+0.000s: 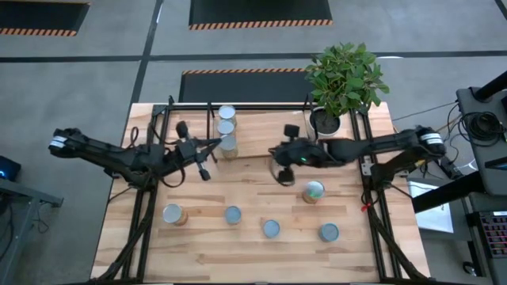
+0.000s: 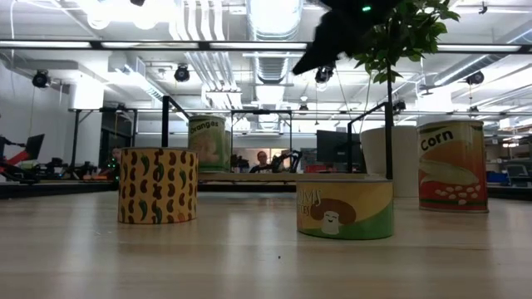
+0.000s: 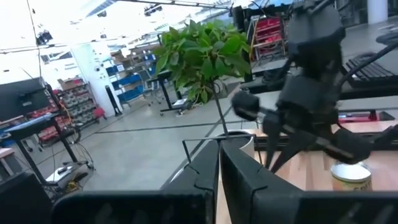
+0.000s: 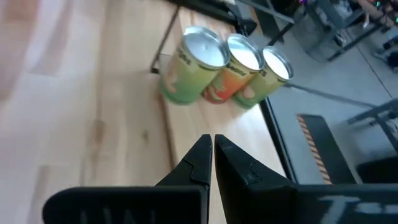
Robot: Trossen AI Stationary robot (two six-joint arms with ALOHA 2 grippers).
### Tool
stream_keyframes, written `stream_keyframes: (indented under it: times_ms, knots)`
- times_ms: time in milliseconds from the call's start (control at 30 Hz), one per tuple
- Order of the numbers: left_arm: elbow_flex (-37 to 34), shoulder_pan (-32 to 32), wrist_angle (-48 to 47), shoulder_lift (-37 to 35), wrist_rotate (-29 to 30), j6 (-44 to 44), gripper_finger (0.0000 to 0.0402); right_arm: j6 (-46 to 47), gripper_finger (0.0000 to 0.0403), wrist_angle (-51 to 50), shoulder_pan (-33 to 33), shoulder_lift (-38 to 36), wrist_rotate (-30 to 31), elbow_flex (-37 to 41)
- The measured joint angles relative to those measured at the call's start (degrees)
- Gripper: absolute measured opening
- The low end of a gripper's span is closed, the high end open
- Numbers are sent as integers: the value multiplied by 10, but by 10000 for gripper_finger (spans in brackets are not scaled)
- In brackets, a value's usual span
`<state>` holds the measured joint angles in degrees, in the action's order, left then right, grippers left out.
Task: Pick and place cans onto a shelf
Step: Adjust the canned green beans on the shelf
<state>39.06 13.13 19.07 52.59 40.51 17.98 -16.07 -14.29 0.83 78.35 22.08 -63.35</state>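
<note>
Cans on shelf: three in a row, touching, tops at [image 1: 227, 113], [image 1: 226, 127], [image 1: 229, 142]; in the right wrist view the same trio stands upright on the board, green label [image 4: 186, 65], orange label [image 4: 231, 70], green label [image 4: 268, 78]. Shelf [image 1: 261, 131] sits at the table's far edge, black bars at both ends, plant [image 1: 344, 77] in a white pot at its right end.

Cans on table [image 1: 253, 253]: five, all upright and apart from each other. Near row: [image 1: 173, 214], [image 1: 233, 214], [image 1: 271, 229], [image 1: 329, 233]. Fifth can [image 1: 314, 191] is nearer the shelf, just beside the right gripper. Low view shows a bean-pattern can [image 2: 158, 184], a mushroom-label can [image 2: 345, 208], a corn can [image 2: 452, 164] and, farther back, one marked "Oranges" [image 2: 209, 144].

Left gripper [image 1: 207, 161]: fingers together, nothing held, over the table just left of the shelf cans. Wrist view confirms fingers [image 3: 199, 180] pressed side by side.

Right gripper [image 1: 283, 172]: fingers together, empty, over mid-table in front of the shelf. Fingers [image 4: 199, 163] meet at the tips, pointing toward the three shelf cans.
</note>
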Motion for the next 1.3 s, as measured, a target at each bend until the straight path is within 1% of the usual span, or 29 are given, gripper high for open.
stream_keyframes:
  times_ms: [100,267,500,633,767,933,1133,1300]
  knots:
    - [-13,0,11,-13,0,0,0,-19,9,-28,-29,50,-32,-59]
    - [-18,0,15,-22,6,2,0,-59,9,-28,-79,131,-117,-150]
    - [-21,0,13,-29,5,11,0,-91,9,-28,-135,246,-203,-285]
    - [-21,0,6,-32,5,13,0,-106,9,-28,-153,303,-212,-350]
    - [-21,0,1,-34,5,13,0,-117,9,-30,-165,349,-216,-399]
    - [-21,0,0,-38,5,13,0,-118,9,-40,-178,395,-255,-449]
    - [-21,0,-5,-39,5,20,0,-125,9,-61,-187,430,-256,-489]
    - [-21,0,-6,-39,5,23,0,-131,9,-69,-192,436,-256,-489]
